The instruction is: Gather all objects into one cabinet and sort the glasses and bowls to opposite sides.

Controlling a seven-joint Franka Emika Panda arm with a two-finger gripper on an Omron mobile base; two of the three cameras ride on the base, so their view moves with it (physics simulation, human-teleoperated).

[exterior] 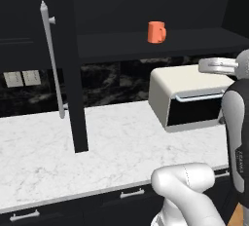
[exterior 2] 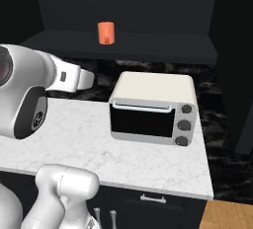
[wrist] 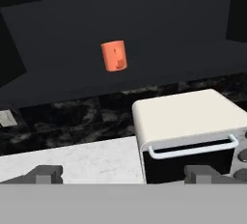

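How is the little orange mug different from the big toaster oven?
The orange mug is small and bright orange; the toaster oven is much bigger, cream-white with a dark glass door. The mug stands up on the dark cabinet shelf; the oven sits lower, on the white marble counter. The mug has a small side handle; the oven has a long bar handle and round knobs. Both stand upright.

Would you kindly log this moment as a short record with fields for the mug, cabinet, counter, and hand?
mug: orange mug stands upright on the cabinet shelf, alone
cabinet: black cabinet door swung open, long silver bar handle on it
counter: white marble counter carries a cream toaster oven, door shut
hand: hand open, nothing between its fingertips, raised over the counter and aimed at the mug
other task items: no red or pale mug and no black bowl to be seen
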